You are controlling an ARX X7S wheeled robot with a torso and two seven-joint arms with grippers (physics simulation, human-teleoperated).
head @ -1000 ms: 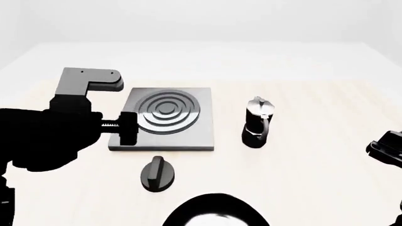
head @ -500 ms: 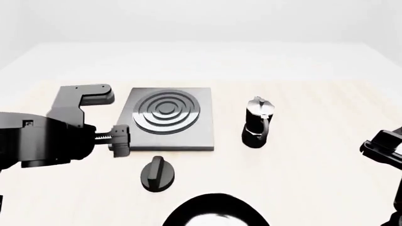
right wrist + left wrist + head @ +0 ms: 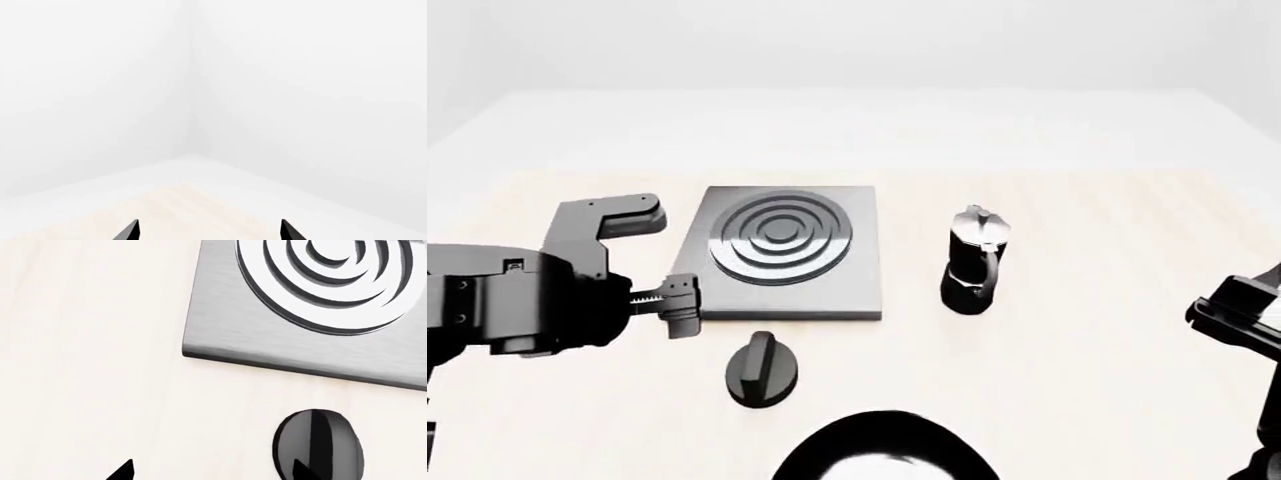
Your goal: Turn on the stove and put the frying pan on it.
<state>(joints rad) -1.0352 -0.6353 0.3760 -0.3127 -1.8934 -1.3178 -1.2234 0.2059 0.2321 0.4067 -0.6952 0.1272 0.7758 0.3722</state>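
The stove [image 3: 794, 290] is a flat grey slab with a ringed burner at the table's middle. Its black knob [image 3: 761, 370] lies on the table just in front of the slab. The frying pan [image 3: 881, 452] shows as a black rim with a pale inside at the head view's bottom edge. My left gripper [image 3: 683, 303] hovers open by the slab's front-left corner, up and left of the knob. In the left wrist view the stove [image 3: 267, 347] and knob [image 3: 319, 447] show, one fingertip [image 3: 303, 472] overlapping the knob. My right gripper [image 3: 209, 231] is open and empty, facing a wall corner.
A black moka pot [image 3: 974, 262] with a silver lid stands upright to the right of the slab. My right arm [image 3: 1238, 322] sits at the head view's right edge, away from everything. The pale wooden table [image 3: 1068, 390] runs on to white walls.
My left gripper has drawn back off the slab's front-left corner, down and leftward, ending nearer the knob. The right arm has edged slightly into view.
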